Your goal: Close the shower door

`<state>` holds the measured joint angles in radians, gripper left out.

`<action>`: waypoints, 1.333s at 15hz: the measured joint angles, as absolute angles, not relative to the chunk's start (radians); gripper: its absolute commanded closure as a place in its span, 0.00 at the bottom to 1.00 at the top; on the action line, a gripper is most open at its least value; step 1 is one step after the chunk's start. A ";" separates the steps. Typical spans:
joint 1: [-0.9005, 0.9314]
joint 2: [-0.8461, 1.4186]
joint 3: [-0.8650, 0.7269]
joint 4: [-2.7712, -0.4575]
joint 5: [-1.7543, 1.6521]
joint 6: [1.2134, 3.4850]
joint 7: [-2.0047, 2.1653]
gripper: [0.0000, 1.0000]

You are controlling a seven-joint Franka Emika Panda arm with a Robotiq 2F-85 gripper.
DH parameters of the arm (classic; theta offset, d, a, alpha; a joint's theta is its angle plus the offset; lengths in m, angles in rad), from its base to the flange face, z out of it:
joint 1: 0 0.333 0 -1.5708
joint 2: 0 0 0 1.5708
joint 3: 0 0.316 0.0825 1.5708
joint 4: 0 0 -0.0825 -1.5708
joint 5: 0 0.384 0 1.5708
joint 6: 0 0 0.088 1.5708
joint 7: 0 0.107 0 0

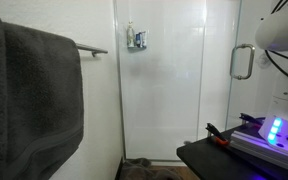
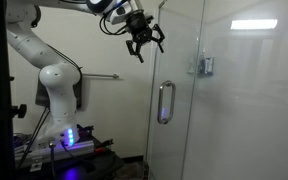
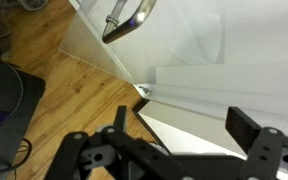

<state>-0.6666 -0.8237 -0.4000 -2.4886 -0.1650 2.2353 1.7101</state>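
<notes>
The shower door (image 2: pixel 180 135) is a clear glass panel with a vertical chrome loop handle (image 2: pixel 165 102). The door (image 1: pixel 240 105) and its handle (image 1: pixel 242 62) also show at the right of an exterior view. My gripper (image 2: pixel 142 42) is high up, next to the door's top edge and well above the handle. It is open and empty. The wrist view looks down along the glass (image 3: pixel 94 48), with the handle (image 3: pixel 127 18) far below. My open fingers (image 3: pixel 184 128) are in free air, clear of the glass edge.
A grey towel (image 1: pixel 29 95) hangs on a bar (image 1: pixel 92 48) beside the white shower wall (image 1: pixel 169 90), which carries a chrome fitting (image 1: pixel 136 39). The robot base with its blue light (image 2: pixel 69 137) stands on a black table (image 1: pixel 212 155). A fixed glass panel (image 2: pixel 254 100) adjoins the door. Wood floor (image 3: pixel 39 60) lies below.
</notes>
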 measured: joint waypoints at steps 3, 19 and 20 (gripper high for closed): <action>-0.703 -0.774 -0.356 -2.490 -0.165 2.296 1.749 0.00; -0.530 -0.595 -0.520 -2.396 0.198 2.300 1.170 0.00; -0.528 -0.571 -0.529 -2.379 0.217 2.285 1.145 0.00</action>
